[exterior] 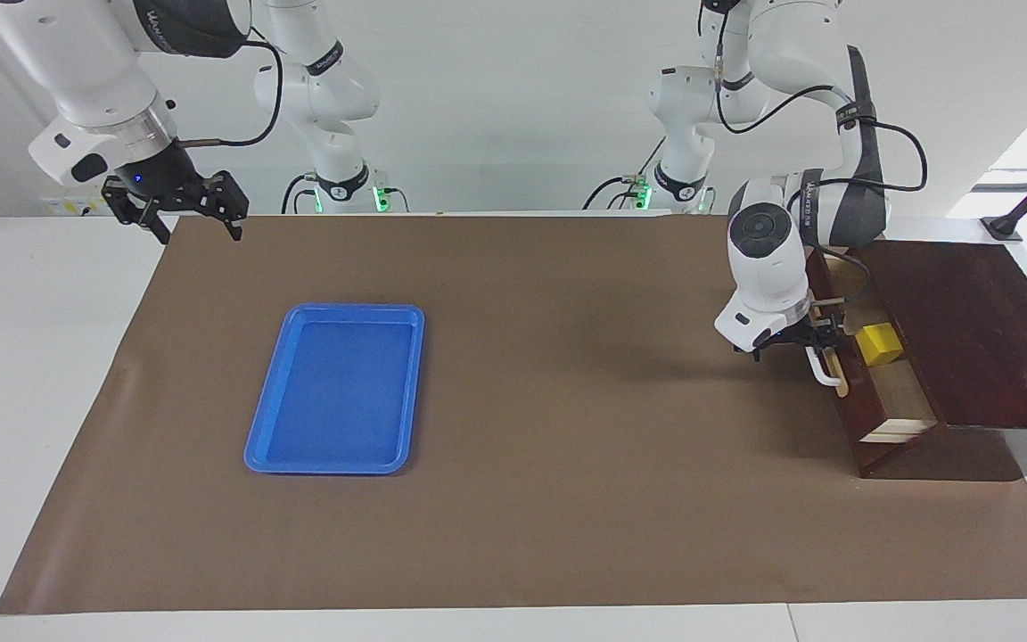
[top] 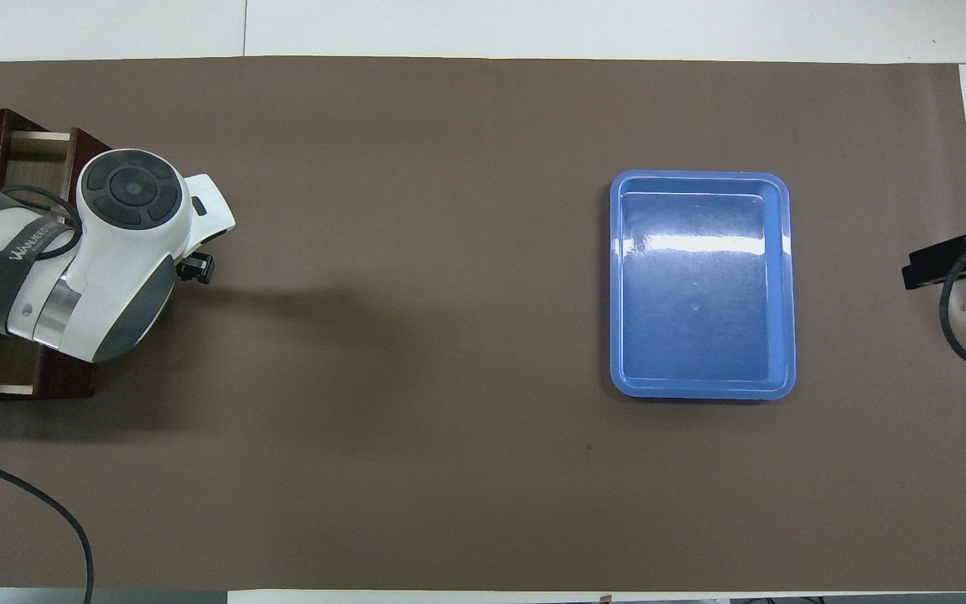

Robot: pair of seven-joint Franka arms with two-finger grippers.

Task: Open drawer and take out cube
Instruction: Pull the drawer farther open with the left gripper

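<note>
Drawer (exterior: 892, 401) open — long axis running nearer-to-farther, cube (exterior: 881, 344) inside

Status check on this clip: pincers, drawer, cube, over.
Left pincer at the drawer handle. Drawer open, cube inside. Right pincer waits open, raised at the right arm's end of the table. Nothing blocking.

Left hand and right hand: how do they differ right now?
The left hand is low at the open drawer's white handle, close to the cube; the right hand hangs raised over the table edge, waiting. The right hand's fingers are spread open; the left's are hard to read. Both are dark two-finger hands.
</note>
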